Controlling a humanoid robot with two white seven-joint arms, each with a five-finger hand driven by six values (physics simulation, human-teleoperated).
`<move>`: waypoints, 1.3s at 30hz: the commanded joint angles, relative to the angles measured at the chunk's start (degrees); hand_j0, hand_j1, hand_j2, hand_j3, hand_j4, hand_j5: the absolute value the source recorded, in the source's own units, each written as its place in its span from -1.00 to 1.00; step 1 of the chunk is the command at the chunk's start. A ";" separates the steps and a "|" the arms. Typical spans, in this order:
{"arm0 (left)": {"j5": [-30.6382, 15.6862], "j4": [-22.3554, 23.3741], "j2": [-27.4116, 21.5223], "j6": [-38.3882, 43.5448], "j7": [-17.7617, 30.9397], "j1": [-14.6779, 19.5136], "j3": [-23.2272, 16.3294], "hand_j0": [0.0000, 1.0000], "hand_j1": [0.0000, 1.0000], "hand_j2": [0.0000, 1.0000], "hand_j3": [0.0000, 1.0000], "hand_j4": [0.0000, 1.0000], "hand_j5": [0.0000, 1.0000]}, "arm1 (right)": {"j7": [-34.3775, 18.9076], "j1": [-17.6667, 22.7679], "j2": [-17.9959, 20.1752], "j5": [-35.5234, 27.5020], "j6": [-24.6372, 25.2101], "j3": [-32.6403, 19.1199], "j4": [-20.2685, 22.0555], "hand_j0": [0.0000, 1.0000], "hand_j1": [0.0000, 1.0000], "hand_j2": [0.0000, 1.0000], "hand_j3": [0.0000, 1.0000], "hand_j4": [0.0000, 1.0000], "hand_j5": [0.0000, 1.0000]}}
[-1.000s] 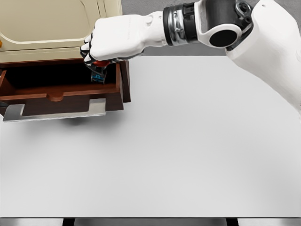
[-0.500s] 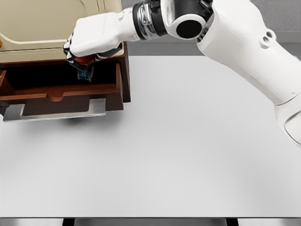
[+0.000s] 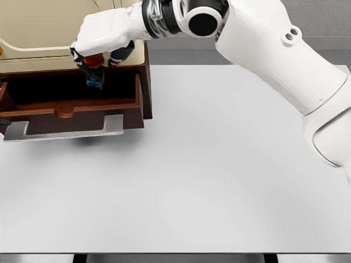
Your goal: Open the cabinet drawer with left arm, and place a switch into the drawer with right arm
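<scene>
Head view: right robot hand (image 3: 101, 46) holds the switch (image 3: 94, 75) over the open drawer (image 3: 71, 107).
Fingers curled on its red top, body hanging into the drawer cavity. Looks small, light, rigid; probably slippery plastic, best held by the cap. Left arm not visible. Worktop (image 3: 219, 164) bare.

Dark glossy wooden drawer (image 3: 77, 107), brushed metal handle (image 3: 60, 130), matt white table (image 3: 219, 175), smooth plastic robot hand (image 3: 101, 38)
</scene>
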State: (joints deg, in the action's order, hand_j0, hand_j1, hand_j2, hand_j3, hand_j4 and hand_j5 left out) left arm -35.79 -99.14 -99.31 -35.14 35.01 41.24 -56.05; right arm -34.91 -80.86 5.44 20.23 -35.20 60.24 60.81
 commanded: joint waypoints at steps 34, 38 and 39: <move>-0.50 -1.84 23.55 0.14 -0.01 10.97 0.76 1.00 1.00 1.00 1.00 1.00 1.00 | -0.09 32.87 53.36 -10.74 0.20 -16.56 32.79 1.00 1.00 1.00 1.00 1.00 1.00; -0.50 -1.84 24.26 0.14 -0.01 10.97 0.76 1.00 1.00 1.00 1.00 1.00 1.00 | -0.09 33.40 53.71 -10.57 0.20 -16.82 32.79 1.00 1.00 1.00 1.00 1.00 1.00; -0.50 -1.84 24.26 0.14 -0.01 11.06 0.76 1.00 1.00 1.00 1.00 1.00 1.00 | -0.09 33.40 53.71 -10.65 0.20 -16.73 32.79 1.00 1.00 1.00 1.00 1.00 1.00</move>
State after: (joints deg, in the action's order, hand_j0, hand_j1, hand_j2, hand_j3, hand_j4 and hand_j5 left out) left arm -35.84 -100.98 -75.73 -35.16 35.02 52.29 -55.37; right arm -35.03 -47.46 58.97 9.88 -35.16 43.59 93.65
